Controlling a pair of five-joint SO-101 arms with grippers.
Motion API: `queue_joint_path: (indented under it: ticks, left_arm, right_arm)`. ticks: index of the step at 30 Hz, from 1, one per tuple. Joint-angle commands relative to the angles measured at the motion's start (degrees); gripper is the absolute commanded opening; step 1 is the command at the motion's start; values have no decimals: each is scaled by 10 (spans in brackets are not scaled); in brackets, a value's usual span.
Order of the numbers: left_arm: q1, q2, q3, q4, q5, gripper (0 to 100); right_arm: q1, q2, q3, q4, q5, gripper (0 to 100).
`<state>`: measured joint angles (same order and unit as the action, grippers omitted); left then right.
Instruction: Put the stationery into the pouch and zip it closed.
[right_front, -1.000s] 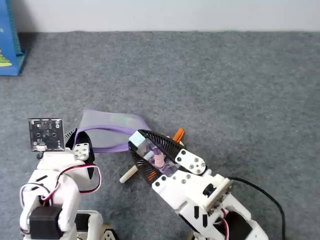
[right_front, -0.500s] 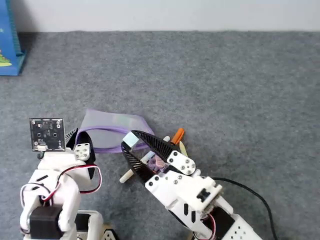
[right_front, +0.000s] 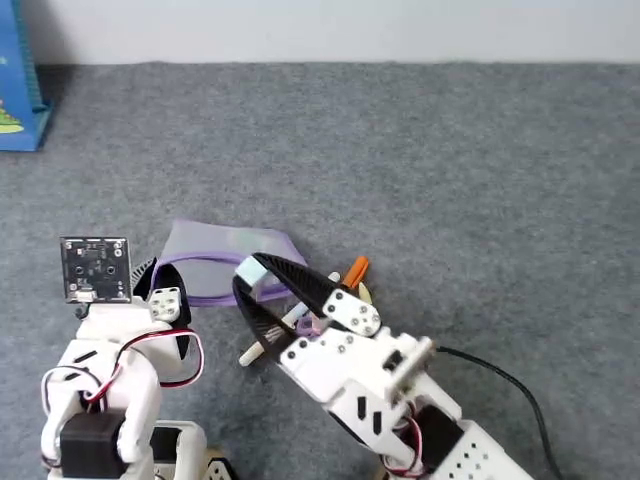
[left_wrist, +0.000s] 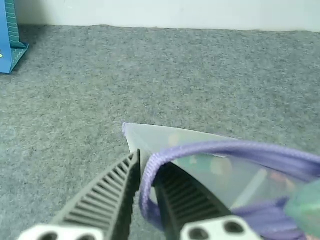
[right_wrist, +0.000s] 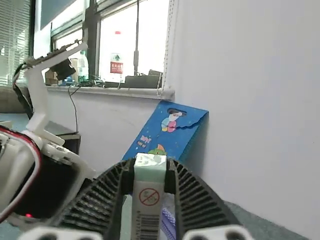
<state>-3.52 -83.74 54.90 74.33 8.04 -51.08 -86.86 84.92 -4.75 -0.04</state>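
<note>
Two clamped: left claw (left_wrist: 145, 186) on the pouch (left_wrist: 205, 162) rim, right claw (right_wrist: 149, 169) on an eraser (right_wrist: 148, 200), pens (right_front: 355, 268) partly hidden.

The right gripper (right_front: 252, 274) and its arm covered the pouch's (right_front: 225, 250) right end and most of the orange pen (right_front: 355, 269) and cream pen (right_front: 256, 347). The eraser (right_wrist: 149, 200) it pinched ran off the right wrist view. The blue box (right_front: 18, 80) at the table's (right_front: 450, 180) far left corner was cropped.

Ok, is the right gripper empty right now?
No, the right gripper is clamped on a small white block that stands upright between its two black fingers.
</note>
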Motion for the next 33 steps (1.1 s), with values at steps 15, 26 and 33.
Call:
queue_joint_path:
  ticks: [15, 26, 33]
  left_arm:
    - [1, 3, 0, -17, 9, 12]
    - [1, 3, 0, -17, 8, 12]
    - [-29, 3, 0, -19, 8, 12]
  right_arm:
    - [15, 274, -59, -206, -4, 9]
    - [18, 237, -59, -92, -3, 218]
    - [84, 96, -99, 158, -28, 169]
